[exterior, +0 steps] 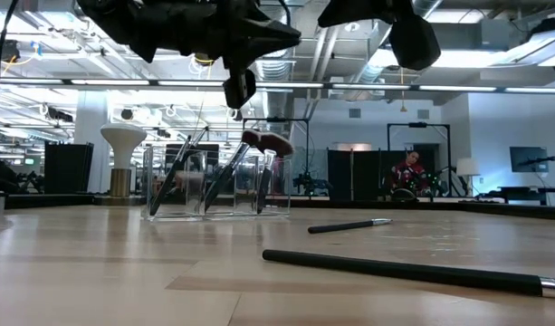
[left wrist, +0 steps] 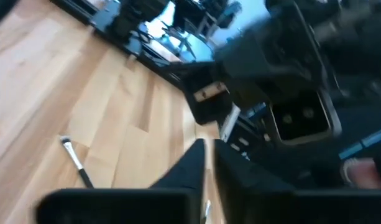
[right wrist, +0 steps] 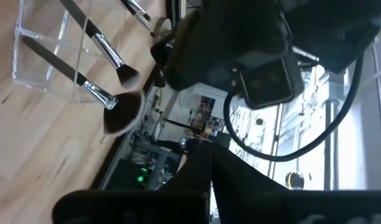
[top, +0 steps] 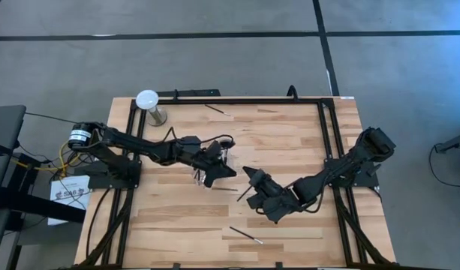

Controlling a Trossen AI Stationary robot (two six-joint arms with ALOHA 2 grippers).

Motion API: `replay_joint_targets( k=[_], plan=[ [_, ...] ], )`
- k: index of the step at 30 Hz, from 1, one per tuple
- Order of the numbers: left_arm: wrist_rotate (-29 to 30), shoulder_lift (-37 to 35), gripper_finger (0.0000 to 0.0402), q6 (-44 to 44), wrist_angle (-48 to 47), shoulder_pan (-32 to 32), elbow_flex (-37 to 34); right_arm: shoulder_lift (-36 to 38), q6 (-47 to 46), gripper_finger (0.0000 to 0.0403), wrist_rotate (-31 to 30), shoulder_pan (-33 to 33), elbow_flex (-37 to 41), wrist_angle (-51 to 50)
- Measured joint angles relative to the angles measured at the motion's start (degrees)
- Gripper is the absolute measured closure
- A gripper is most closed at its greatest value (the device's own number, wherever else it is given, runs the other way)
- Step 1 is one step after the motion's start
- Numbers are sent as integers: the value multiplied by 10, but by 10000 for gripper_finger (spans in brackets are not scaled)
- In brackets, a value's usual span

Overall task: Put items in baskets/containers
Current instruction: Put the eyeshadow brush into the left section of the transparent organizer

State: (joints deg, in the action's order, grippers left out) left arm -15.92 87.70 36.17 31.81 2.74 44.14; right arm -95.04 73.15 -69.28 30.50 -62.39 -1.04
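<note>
Brushes are lying loose on the table [top: 290, 135] in three places, as I am counting them from above: one far brush [top: 214, 109] close to the far edge, one near brush [top: 246, 235] close to the near edge, and one short brush [top: 228, 189] between my two grippers. More brushes are standing in the clear cup [exterior: 159, 195]. At least three handles are leaning there, among them the fan brush [exterior: 272, 142] with its wide dark head poking over the rim. I cannot tell the exact number through the clear walls. I am seeing one cup only and one white-domed stand [top: 148, 101], which is standing at the far left corner, well apart from everything else.

My left gripper [top: 218, 171] is hanging over the middle of the table, above the cup, with the cup showing on both its far and near sides. Its fingers [left wrist: 184, 177] are showing only a thin slit between them, so I am calling it narrow, and nothing is showing plainly in the slit.

My right gripper [top: 250, 176] is hovering to the right of the cup and slightly nearer, its tip pointing left toward my other gripper. Its fingers [right wrist: 193, 171] are pressing together, holding nothing. The short brush is lying just to the near left of this tip. The near brush is lying well apart from both grippers, and the far brush is lying well beyond the cup
</note>
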Motion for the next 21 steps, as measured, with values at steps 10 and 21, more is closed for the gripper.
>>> replay_joint_targets(
  k=[10,21],
  plan=[
    [-67,-5,388,-41,0,6,0,0,-205,402,53,-7,0,-80],
    [-19,-90,367,-238,-59,34,-20,0,-646,403,466,-91,0,-203]
  ],
)
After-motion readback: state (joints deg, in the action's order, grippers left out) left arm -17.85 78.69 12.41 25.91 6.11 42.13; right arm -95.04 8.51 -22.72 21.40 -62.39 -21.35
